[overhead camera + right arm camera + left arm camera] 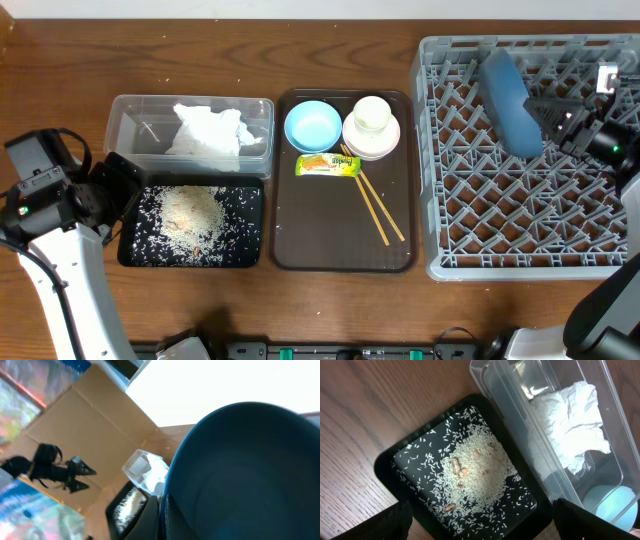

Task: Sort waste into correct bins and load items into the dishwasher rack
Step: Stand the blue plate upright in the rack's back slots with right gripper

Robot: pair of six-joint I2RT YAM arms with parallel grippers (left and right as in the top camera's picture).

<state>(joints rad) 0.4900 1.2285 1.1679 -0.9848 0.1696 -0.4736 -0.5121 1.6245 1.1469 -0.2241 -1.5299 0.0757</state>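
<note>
The dark-blue plate [507,95] is held on edge above the grey dishwasher rack [520,235]. My right gripper [541,113] is shut on its rim; the right wrist view shows the plate [245,475] pinched at my right gripper [162,519]. My left gripper [126,188] hangs open and empty over the left end of the black tray [128,255], with loose rice [472,472] below my left gripper [480,532]. The crumpled napkin [208,130] lies in the clear tub [125,125]. On the brown tray sit the snack wrapper [327,165], chopsticks [377,208], light-blue bowl [312,125] and the cream cup [371,112] inside the white bowl [388,140].
The brown serving tray [300,245] lies between the bins and the rack. The clear tub stands directly behind the black tray, their long sides touching. Bare wooden table [200,60] surrounds everything; the rack reaches the right edge of view.
</note>
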